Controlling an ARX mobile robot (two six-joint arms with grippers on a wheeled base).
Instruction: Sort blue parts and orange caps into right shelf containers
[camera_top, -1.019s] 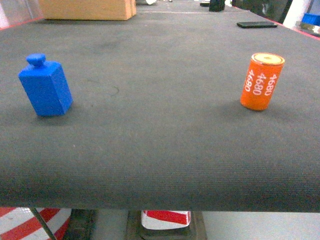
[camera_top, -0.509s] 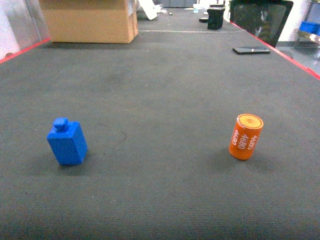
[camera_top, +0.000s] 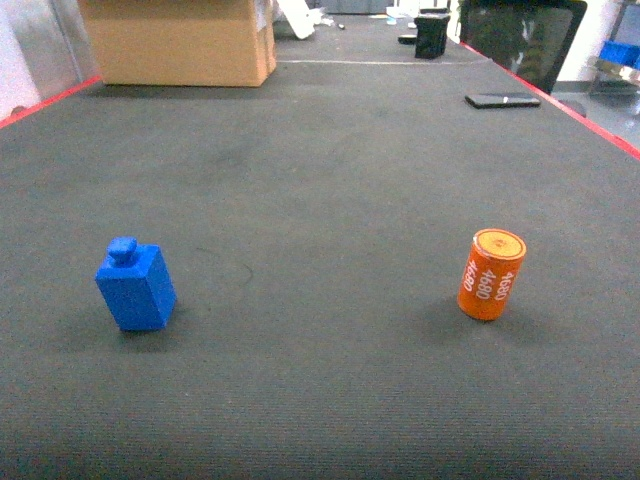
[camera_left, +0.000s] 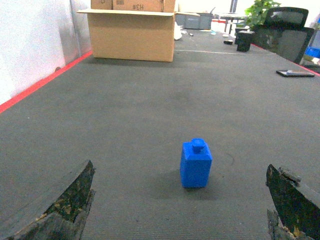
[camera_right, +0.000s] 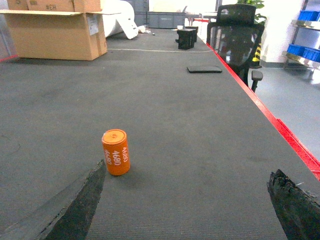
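A broad table (camera_top: 330, 180) covered in dark grey ribbed matting, edged with red strips on its left and right sides, carries everything. On its near left stands a blue block (camera_top: 136, 285) with a small round knob on top. On the near right, well apart from it, an orange cylinder (camera_top: 491, 274) stands upright, white digits reading 4680 on its side. At the far left sits an open cardboard box (camera_top: 178, 40). A flat black phone (camera_top: 503, 100) lies far right, near the edge, with a small black container (camera_top: 432, 35) beyond it.
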